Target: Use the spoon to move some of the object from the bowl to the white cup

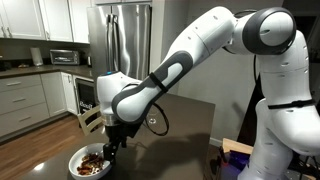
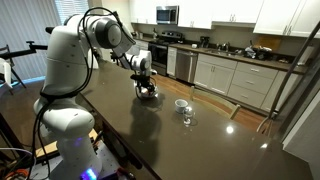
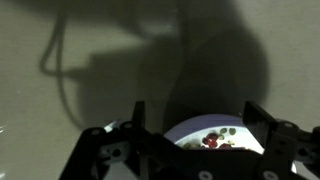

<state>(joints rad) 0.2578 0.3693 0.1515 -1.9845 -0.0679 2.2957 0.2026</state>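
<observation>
Right now the small brown and dark reddish chunky pieces (image 3: 212, 141) are lying in a loose heap inside the wide, shallow, round white bowl (image 3: 185, 129), which is sitting on the dark, glossy tabletop (image 3: 100, 60). I am hanging my black two-fingered gripper (image 3: 195, 110) directly above that bowl. The wrist view is showing my fingers (image 3: 137, 125) spread wide apart and gripping nothing, with the bowl's rim and the heap appearing in the gap. In an exterior view my gripper (image 1: 110, 143) is pointing downward just over the bowl (image 1: 88, 172), and I cannot tell whether it is touching the pieces (image 1: 92, 158). I am not making out the slim, light-coloured spoon in any view. In an exterior view the small, short, round white cup (image 2: 181, 103) is standing well apart from the bowl (image 2: 148, 94), farther along the tabletop (image 2: 200, 145), with a tiny clear glass (image 2: 187, 117) just beside it. A stainless steel refrigerator (image 1: 125, 35) is standing behind my arm.
</observation>
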